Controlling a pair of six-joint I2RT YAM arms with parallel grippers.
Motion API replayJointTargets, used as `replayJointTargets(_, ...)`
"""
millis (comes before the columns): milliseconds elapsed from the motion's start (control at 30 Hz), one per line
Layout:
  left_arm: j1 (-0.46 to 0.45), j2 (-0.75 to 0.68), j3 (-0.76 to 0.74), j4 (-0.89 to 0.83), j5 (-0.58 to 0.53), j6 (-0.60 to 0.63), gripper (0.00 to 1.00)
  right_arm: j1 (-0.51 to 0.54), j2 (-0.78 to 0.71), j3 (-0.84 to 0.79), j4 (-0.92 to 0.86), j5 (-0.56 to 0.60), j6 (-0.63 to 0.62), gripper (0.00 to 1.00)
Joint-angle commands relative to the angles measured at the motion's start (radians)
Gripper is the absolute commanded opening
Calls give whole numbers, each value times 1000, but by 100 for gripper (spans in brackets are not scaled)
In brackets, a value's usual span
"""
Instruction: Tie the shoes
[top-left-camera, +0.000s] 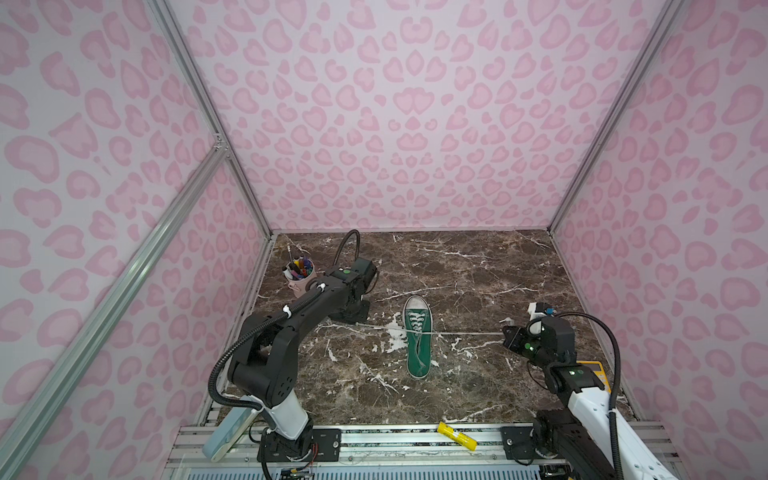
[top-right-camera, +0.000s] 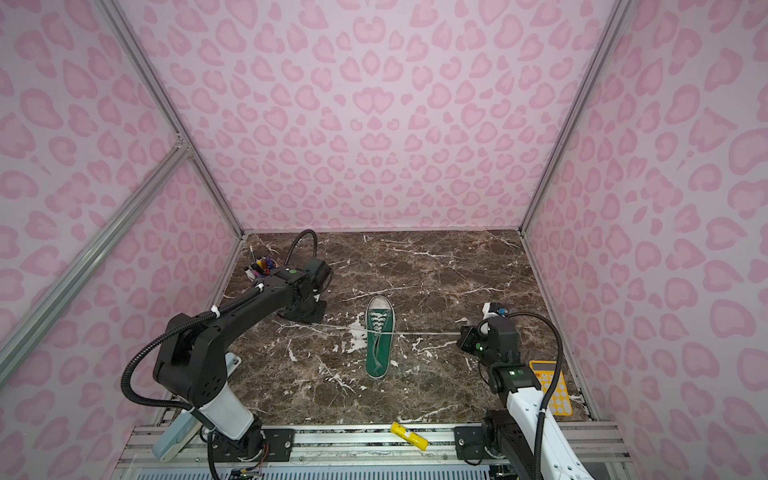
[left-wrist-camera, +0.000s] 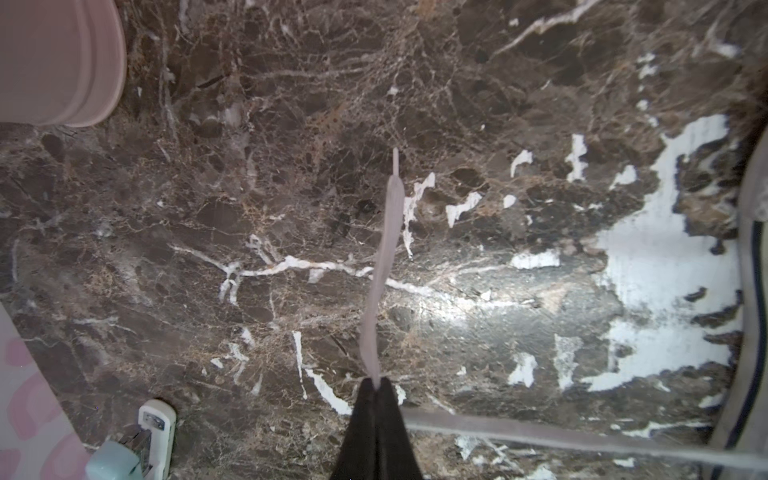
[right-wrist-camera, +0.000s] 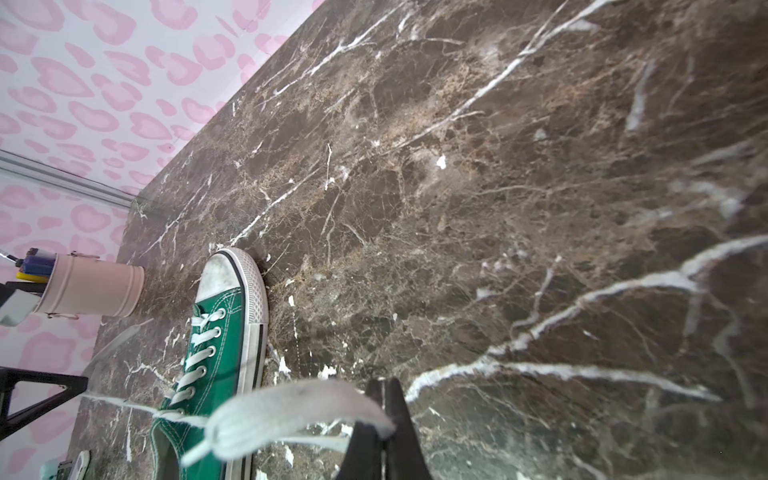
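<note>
Nearest my wrist cameras, the laces (right-wrist-camera: 299, 411) are sitting pinched at their ends. My left hand (left-wrist-camera: 376, 388) is clamping one end, its tail hanging free past the fingers, and my right hand (right-wrist-camera: 384, 386) is clamping the other. Each hand is holding well out to its own side of the sneaker (top-left-camera: 417, 336), so the laces are stretching in one taut line across its top eyelets.

I am judging this to be the tightening pull. Doing it well means drawing evenly on both sides, so the sneaker is not sliding or twisting.

It is lying sole-down on the middle of the tabletop (top-left-camera: 478, 270), green canvas with a scuffed white toe cap pointing away from my bases. Beyond its toe, on my left, a pink pen cup (top-left-camera: 300, 278) is standing.
</note>
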Motion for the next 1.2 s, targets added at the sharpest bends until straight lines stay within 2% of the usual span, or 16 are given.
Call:
replayJointTargets(0,4,-16,-3,-15,3,-15,3,-11,-5,-12,0,63,7,5)
replayJointTargets(200,5,-21,-31,-18,0,-29,3,-77,70,0,38,7,-30,5)
replayJointTargets(400,-6,-49,-46,15,46,-41,3,-66,126,64,41,-28,-83,5)
replayJointTargets(533,-21,-59,-44,41,82,-56,3,49,131,128,22,39,-124,6)
replayJointTargets(700,-39,-60,-62,66,102,-76,3,194,225,237,14,70,-154,6)
replayJointTargets(967,-58,-93,-154,145,138,-119,3,504,470,526,-31,179,-238,7)
replayJointTargets(1167,-89,-94,-204,211,168,-159,3,628,663,694,26,180,-239,7)
